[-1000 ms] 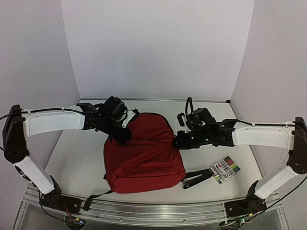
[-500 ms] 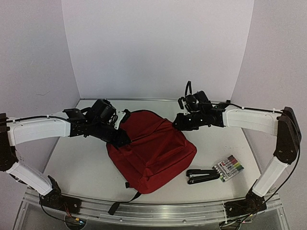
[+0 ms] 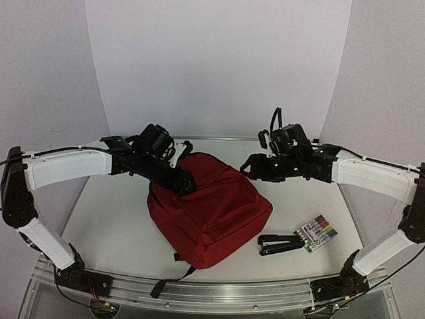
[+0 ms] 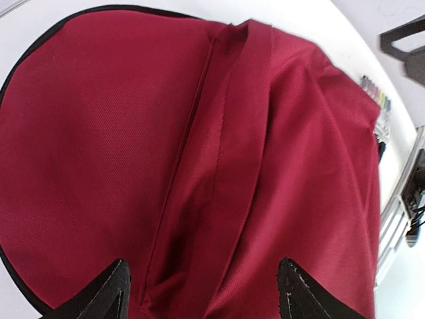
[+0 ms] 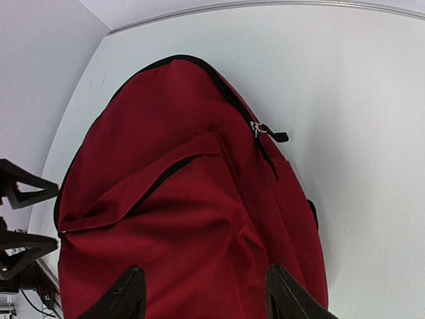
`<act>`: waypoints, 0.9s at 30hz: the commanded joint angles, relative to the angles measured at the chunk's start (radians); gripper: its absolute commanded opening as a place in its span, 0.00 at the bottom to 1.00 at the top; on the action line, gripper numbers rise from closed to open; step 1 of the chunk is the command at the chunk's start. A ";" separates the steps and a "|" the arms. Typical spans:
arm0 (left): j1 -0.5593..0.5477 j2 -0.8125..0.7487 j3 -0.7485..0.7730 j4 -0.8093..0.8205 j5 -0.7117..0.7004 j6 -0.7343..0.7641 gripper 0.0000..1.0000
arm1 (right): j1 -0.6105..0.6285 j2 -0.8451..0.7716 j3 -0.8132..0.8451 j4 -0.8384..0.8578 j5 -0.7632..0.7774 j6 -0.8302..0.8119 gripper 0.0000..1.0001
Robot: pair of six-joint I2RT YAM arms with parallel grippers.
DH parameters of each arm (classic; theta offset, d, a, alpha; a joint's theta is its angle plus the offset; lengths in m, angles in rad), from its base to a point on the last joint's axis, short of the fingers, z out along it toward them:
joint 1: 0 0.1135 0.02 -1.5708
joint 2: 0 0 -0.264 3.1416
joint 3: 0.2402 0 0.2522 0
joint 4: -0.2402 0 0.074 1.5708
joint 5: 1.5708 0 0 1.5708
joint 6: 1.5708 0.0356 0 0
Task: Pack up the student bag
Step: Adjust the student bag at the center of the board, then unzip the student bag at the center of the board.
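Two weak points stood out, as I judged it. First, the student bag point(image 3: 212, 216) lay flat and slack near the middle of the surface point(image 3: 106, 226), with its main zip apparently closed. The small zipper pull point(image 5: 255, 127) sat up near the far curve of the bag. A grab that missed the pull would pinch only loose red fabric. A one-sided tug on the zip would likely drag the whole bag across the smooth surface instead of opening it, unless the other arm pinned it down. Second, a black strap point(image 3: 166, 284) trailed off the near end of the bag toward the metal rail, where it could snag if the bag slid that way. The marker pack point(image 3: 317, 233) and the black stapler point(image 3: 277, 244) lay outside the bag on its right, touching or nearly touching each other. A sliding bag could have shoved them.

The left hand point(image 3: 184, 184) hung over the bag's far left corner with its fingers point(image 4: 99, 302) well apart. Only fabric showed between them and nothing was clamped. Whether the tips touched the cloth I could not tell. The right hand point(image 3: 247, 166) hovered by the far right corner, likewise spread wide and empty, looking down the length of the bag toward the zip.
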 commanded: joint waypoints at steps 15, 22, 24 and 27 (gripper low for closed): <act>-0.003 0.092 0.080 -0.081 -0.134 0.123 0.48 | 0.030 -0.110 -0.042 0.001 -0.009 0.080 0.63; 0.003 0.060 0.049 -0.014 -0.174 0.053 0.31 | 0.108 -0.112 -0.026 0.001 -0.003 0.108 0.62; 0.007 0.050 0.034 0.013 -0.137 0.037 0.29 | 0.141 -0.100 -0.015 0.001 0.007 0.118 0.62; 0.013 0.051 0.023 0.035 -0.079 0.020 0.14 | 0.184 -0.067 0.011 0.009 0.016 0.129 0.61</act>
